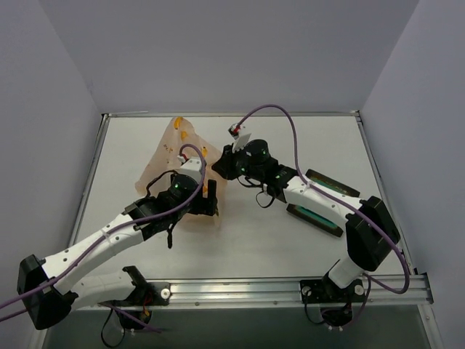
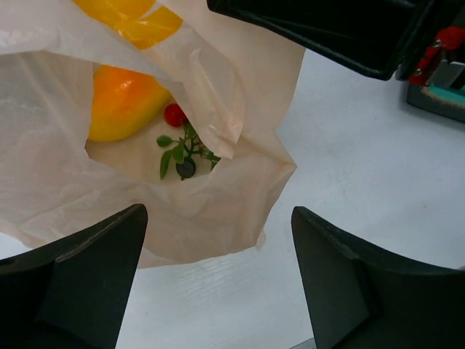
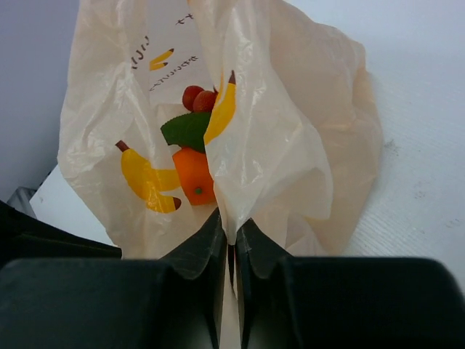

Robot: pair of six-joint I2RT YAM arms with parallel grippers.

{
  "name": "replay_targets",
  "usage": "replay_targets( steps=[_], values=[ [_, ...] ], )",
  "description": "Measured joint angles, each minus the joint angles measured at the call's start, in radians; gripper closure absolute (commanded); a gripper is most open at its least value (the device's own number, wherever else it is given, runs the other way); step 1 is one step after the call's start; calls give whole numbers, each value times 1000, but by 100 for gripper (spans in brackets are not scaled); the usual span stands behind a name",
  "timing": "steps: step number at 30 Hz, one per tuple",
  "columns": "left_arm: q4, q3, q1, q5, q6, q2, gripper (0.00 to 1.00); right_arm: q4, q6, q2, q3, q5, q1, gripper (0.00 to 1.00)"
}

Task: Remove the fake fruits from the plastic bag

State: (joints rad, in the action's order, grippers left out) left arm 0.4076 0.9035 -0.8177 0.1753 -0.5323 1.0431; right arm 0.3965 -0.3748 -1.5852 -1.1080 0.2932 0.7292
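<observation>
The plastic bag [image 1: 176, 145], pale peach with banana prints, lies left of the table's middle. In the left wrist view its mouth [image 2: 218, 182] gapes toward me, showing fake fruits inside: a yellow-orange mango [image 2: 120, 102], a small red piece [image 2: 174, 115] and green leaves [image 2: 182, 153]. My left gripper [image 2: 218, 280] hangs open just before that mouth, with nothing between its fingers. My right gripper [image 3: 232, 233] is shut on a fold of the bag's edge [image 3: 290, 145]. Through the open mouth there I see an orange [image 3: 195, 178], red pieces [image 3: 197, 97] and a green leaf [image 3: 185, 129].
A dark teal tray [image 1: 320, 214] lies on the right side of the table, partly under my right arm. The right gripper's black body [image 2: 341, 33] sits close above the bag's mouth in the left wrist view. Raised rails edge the table.
</observation>
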Motion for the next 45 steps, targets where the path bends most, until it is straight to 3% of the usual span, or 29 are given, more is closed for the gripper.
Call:
replay_targets(
  steps=[3,6,7,8,10,15,21,28,36,39,42,43,44,45],
  values=[
    [-19,14,-11,45,13,36,21,6,2,-1,13,-29,-9,100],
    [-40,29,-13,103,28,79,30,8,4,0,38,-58,-16,100],
    [-52,29,-13,123,31,92,39,8,6,0,47,-65,-20,100],
    [-60,29,-13,142,32,105,74,7,7,0,56,-70,-25,100],
    [-72,29,-13,188,35,126,95,8,8,1,71,-84,-33,100],
    [-69,-14,-13,299,28,69,98,18,10,5,124,-151,-56,100],
    [-32,-170,-13,374,-75,-220,98,42,13,-2,179,-296,-87,100],
    [58,-349,-14,345,-210,-459,98,95,14,-76,198,-494,-89,100],
    [85,-459,-22,276,-296,-510,98,23,-10,-73,247,-678,-58,100],
    [77,-500,-27,266,-310,-516,98,-11,-17,-5,277,-682,-58,90],
    [56,-525,-27,259,-308,-528,98,-46,-2,58,280,-625,-58,54],
    [48,-525,-27,257,-307,-531,98,-66,7,80,280,-600,-58,38],
    [32,-525,-28,256,-306,-535,97,-85,15,106,279,-568,-55,29],
    [16,-525,-28,254,-304,-539,98,-106,31,134,279,-543,-53,27]
  ],
)
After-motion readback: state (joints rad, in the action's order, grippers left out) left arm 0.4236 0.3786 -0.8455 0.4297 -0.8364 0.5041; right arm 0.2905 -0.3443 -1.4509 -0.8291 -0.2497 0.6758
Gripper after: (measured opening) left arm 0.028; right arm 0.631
